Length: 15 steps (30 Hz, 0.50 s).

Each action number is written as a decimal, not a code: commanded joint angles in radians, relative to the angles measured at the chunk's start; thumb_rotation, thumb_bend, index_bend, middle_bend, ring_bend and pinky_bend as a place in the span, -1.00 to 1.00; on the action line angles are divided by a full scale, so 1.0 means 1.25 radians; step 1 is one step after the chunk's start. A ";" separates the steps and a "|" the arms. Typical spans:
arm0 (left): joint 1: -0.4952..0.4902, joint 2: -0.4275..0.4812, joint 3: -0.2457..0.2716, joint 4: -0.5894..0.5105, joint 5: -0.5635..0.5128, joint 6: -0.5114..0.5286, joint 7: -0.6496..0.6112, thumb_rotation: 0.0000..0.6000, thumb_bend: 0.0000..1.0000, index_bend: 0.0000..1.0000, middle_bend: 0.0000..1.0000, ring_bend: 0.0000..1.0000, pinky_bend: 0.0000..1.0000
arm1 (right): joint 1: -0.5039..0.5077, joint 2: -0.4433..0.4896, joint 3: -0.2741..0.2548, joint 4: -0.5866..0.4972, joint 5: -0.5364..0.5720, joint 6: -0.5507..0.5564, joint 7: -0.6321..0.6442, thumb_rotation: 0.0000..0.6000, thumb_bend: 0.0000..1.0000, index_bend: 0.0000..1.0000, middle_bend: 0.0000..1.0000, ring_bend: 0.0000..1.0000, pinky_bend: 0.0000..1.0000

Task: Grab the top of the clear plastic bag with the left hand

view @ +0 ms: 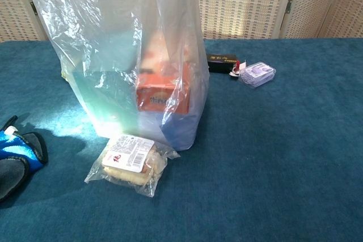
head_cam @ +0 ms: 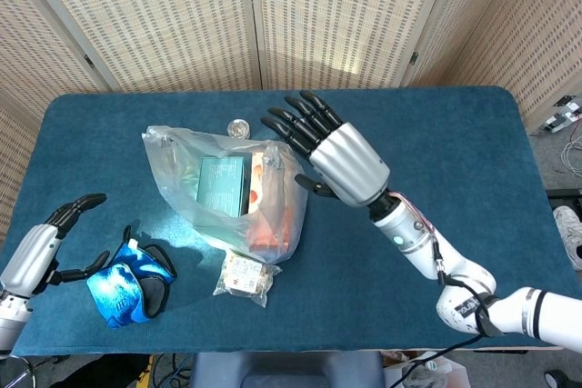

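In my chest view the clear plastic bag point(view: 122, 55) is running off the top edge, hiding its mouth. I'm seeing neither hand there. From the head, my right hand point(head_cam: 332, 156) is covering the table items behind it.

Little legible print on the table's goods

The white label point(view: 128, 153) on the small wrapped food packet point(view: 130, 163) carries a large dark mark and finer lines, too small to read. The orange box point(view: 161, 92) inside the clear plastic bag point(view: 113, 43) has dark blurred print on its face. The black box point(view: 222, 62) bears gold lettering, unreadable.
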 commanded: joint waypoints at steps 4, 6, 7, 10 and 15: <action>-0.028 0.027 -0.013 -0.017 -0.009 -0.034 -0.073 1.00 -0.43 -0.69 -0.71 -0.64 -0.74 | 0.049 -0.030 0.011 0.044 0.031 -0.026 0.001 1.00 -0.57 -1.00 -0.79 -1.00 -0.84; -0.035 0.031 -0.017 -0.024 -0.013 -0.040 -0.097 1.00 -0.43 -0.69 -0.71 -0.64 -0.74 | 0.068 -0.047 0.010 0.067 0.031 -0.030 0.002 1.00 -0.57 -1.00 -0.79 -1.00 -0.84; -0.038 0.033 -0.019 -0.027 -0.014 -0.044 -0.110 1.00 -0.43 -0.69 -0.70 -0.64 -0.74 | 0.076 -0.055 0.009 0.076 0.030 -0.031 0.004 1.00 -0.57 -1.00 -0.79 -1.00 -0.84; -0.052 0.045 -0.025 -0.037 -0.017 -0.061 -0.156 1.00 -0.43 -0.69 -0.69 -0.64 -0.74 | 0.109 -0.081 0.008 0.112 0.026 -0.040 0.010 1.00 -0.57 -1.00 -0.79 -1.00 -0.84; -0.070 0.047 -0.034 -0.040 -0.026 -0.081 -0.185 1.00 -0.43 -0.69 -0.68 -0.63 -0.73 | 0.157 -0.125 0.009 0.178 0.013 -0.040 0.007 1.00 -0.57 -1.00 -0.78 -1.00 -0.84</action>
